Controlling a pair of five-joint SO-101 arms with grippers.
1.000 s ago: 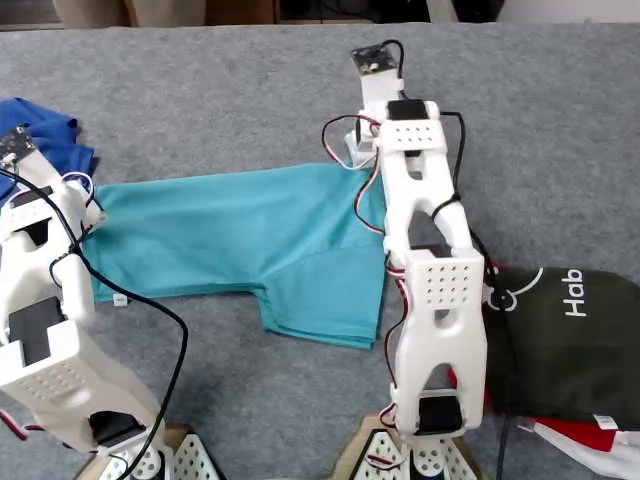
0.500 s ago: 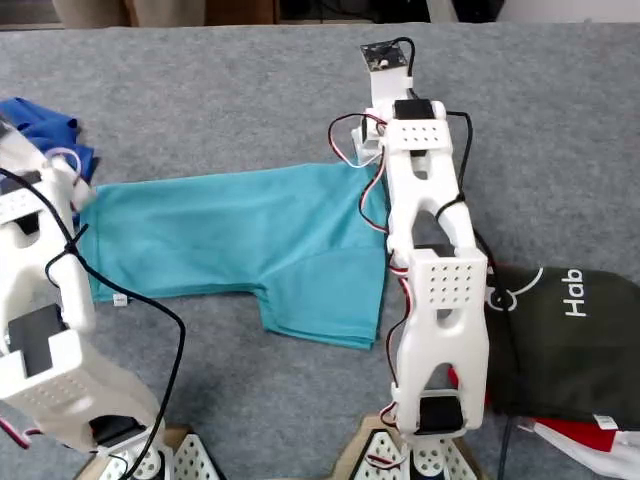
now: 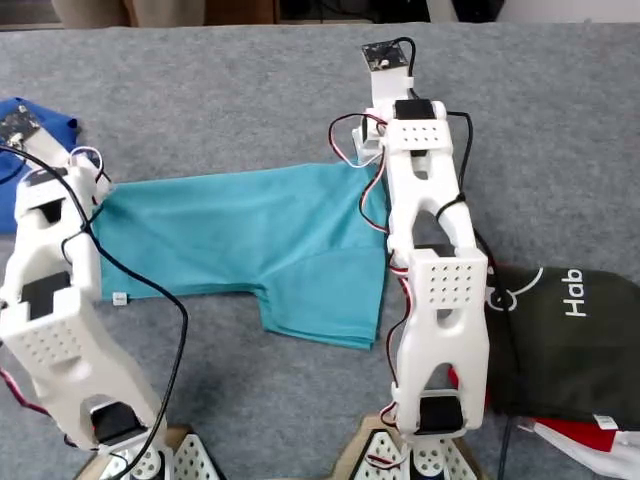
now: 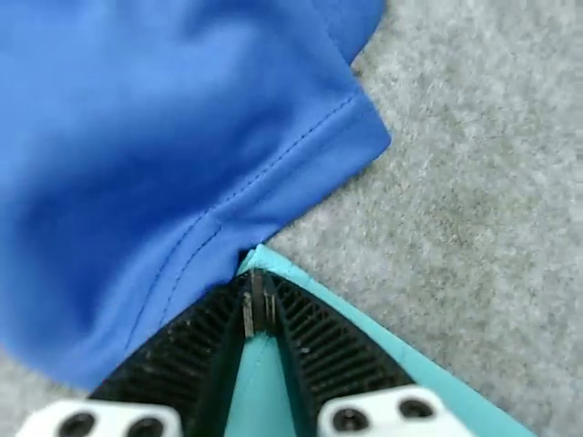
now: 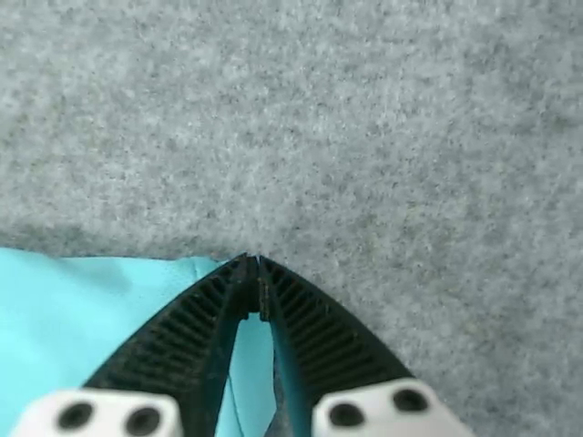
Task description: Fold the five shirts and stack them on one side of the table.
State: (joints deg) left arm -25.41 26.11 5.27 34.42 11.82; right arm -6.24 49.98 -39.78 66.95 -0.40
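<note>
A teal shirt [image 3: 240, 235] lies spread across the middle of the grey table [image 3: 200, 80], with one part folded down toward the front. My left gripper [image 3: 98, 192] is shut on its left corner, right beside a blue shirt [image 3: 58, 122]. In the left wrist view the fingers pinch the teal shirt [image 4: 260, 396] at the gripper's [image 4: 256, 305] tips, and the blue shirt [image 4: 164, 137] lies just beyond. My right gripper [image 3: 362, 160] is shut on the shirt's far right corner. The right wrist view shows the teal cloth [image 5: 91, 309] caught at the gripper's [image 5: 253, 282] tips.
A black shirt [image 3: 565, 340] lies folded at the right front, over red cloth [image 3: 580, 432] and white cloth [image 3: 610, 455]. The right arm [image 3: 435, 290] stretches over the teal shirt's right edge. Bare grey table lies along the back and at the front centre.
My left arm moved a little to the right with the teal shirt's left corner, and that edge has shifted slightly to the right. The right arm has hardly moved.
</note>
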